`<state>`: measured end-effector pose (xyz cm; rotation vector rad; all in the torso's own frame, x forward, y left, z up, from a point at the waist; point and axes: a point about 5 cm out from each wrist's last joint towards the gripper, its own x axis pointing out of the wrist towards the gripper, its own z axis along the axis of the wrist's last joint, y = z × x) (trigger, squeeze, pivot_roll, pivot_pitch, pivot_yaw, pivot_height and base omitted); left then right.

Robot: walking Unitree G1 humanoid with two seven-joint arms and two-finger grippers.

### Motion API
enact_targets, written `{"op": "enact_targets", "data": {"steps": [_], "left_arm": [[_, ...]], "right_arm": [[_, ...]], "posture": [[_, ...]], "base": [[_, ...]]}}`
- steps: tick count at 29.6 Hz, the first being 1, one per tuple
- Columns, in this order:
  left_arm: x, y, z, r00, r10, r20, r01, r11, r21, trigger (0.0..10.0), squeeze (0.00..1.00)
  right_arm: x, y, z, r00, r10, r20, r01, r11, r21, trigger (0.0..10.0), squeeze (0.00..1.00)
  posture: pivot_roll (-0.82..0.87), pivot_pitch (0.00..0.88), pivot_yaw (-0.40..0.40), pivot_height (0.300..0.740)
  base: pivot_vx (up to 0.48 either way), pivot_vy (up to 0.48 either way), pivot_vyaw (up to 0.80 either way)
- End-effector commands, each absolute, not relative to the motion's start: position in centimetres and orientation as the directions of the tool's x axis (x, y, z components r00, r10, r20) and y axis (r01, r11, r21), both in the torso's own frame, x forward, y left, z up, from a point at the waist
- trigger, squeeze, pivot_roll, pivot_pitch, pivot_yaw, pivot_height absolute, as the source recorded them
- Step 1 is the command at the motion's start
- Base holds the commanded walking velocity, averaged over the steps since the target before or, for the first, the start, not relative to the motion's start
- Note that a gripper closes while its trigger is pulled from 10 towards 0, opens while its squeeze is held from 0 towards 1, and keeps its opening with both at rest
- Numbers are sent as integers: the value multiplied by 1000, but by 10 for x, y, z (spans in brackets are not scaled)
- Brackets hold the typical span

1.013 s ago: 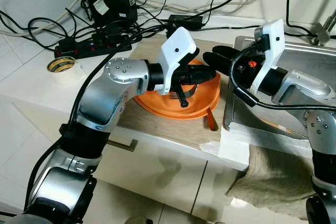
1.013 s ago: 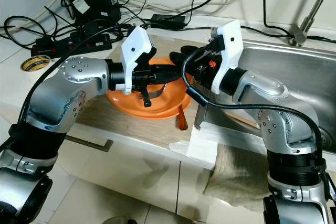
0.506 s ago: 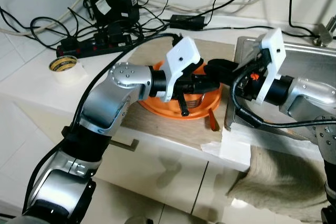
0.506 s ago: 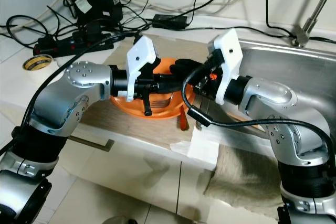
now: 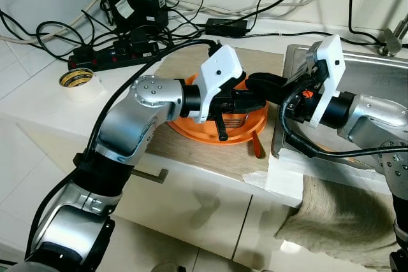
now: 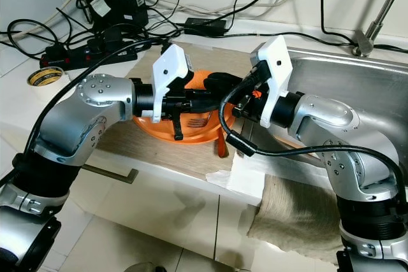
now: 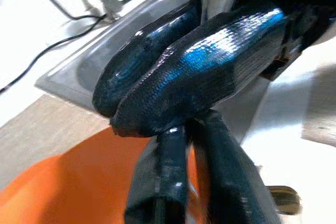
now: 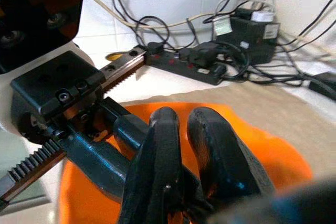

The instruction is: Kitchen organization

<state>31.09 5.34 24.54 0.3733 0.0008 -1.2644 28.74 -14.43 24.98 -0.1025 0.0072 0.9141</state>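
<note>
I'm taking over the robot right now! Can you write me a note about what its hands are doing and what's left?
Left end effector: over the orange bowl, tip to tip with the right one.
Right end effector: reaching in from the sink side, just above the bowl. It isn't holding anything; I can't tell whether the left one is.
Things: the bowl sits on the mat beside the sink. A tape roll and a power strip lie on the counter to the left.
Done: nothing put away that I can see.
Left: probably moving the bowl.
</note>
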Motion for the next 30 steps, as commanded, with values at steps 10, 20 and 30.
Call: {"op": "enact_targets", "data": {"steps": [10,20,30], "left_arm": [[316,58,261,359,-917,-176,888,277,367,10000,1000],[321,57,257,398,-898,-186,870,305,389,10000,0],[322,56,255,410,-893,-187,864,313,395,10000,0]], "right_arm": [[298,-152,231,702,703,-117,-712,691,-125,10000,0],[301,-142,230,702,709,-70,-709,687,-160,10000,0],[299,-111,240,623,782,18,-774,619,-133,10000,0]], "posture": [[-32,0,61,740],[-35,0,60,740],[-36,0,56,740]], "base": [[0,0,0],[0,0,0],[0,0,0]]}}
